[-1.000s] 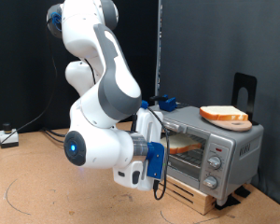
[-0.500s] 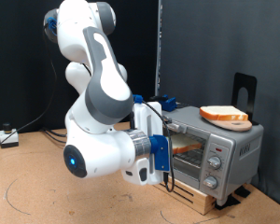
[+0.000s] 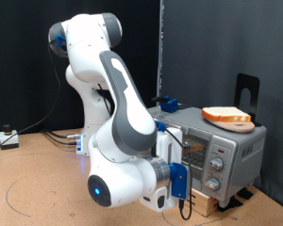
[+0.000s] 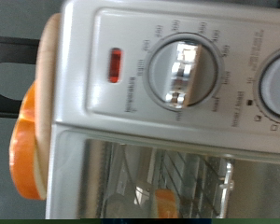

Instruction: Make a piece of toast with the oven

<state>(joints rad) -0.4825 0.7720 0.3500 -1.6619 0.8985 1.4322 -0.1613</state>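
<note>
The silver-grey oven [image 3: 234, 141] stands at the exterior view's right on a wooden base. Its glass door [image 3: 194, 151] looks shut. An orange-brown strip behind the glass [image 4: 162, 199] may be the piece of toast; it is too small to tell. My hand [image 3: 173, 191] hangs low right in front of the door and the arm hides the fingers. The wrist view shows no fingers. It looks close-up at the oven's control panel, with a round silver knob [image 4: 182, 73], a second knob [image 4: 275, 89] and a red lamp [image 4: 114, 63].
A like bread slice on a tan wooden disc [image 3: 226, 116] lies on the oven's roof; it also shows in the wrist view [image 4: 30, 140]. A black stand [image 3: 247, 89] rises behind the oven. The wooden base [image 3: 206, 201] juts out below the door. Cables lie on the table top at the left [image 3: 9, 138].
The arm has swung down and towards the exterior view's right. The hand now sits lower and closer to the oven's front, covering more of the door.
</note>
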